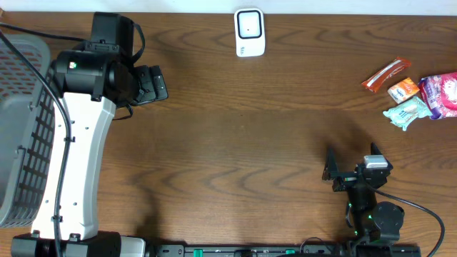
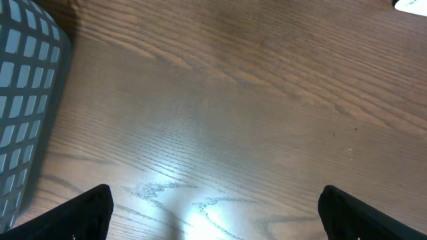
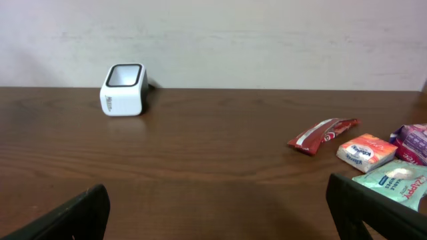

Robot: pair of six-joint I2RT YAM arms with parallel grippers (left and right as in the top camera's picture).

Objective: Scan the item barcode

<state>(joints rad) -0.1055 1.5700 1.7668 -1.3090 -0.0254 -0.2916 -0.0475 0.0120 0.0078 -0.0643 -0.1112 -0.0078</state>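
Observation:
A white barcode scanner (image 1: 250,32) stands at the back middle of the table, and the right wrist view shows it far left (image 3: 123,90). Several snack items lie at the right edge: a red wrapper (image 1: 385,73) (image 3: 323,133), an orange packet (image 1: 403,88) (image 3: 367,150), a teal packet (image 1: 407,113) (image 3: 393,180) and a purple packet (image 1: 443,93) (image 3: 415,141). My left gripper (image 1: 158,84) (image 2: 215,213) hangs open over bare wood at the back left. My right gripper (image 1: 352,160) (image 3: 217,207) is open near the front right, empty, with the items off to its right.
A grey mesh basket (image 1: 18,128) (image 2: 27,87) stands at the table's left edge, beside the left arm. The wooden table (image 1: 235,143) stretches between the two arms. A pale wall backs the table in the right wrist view.

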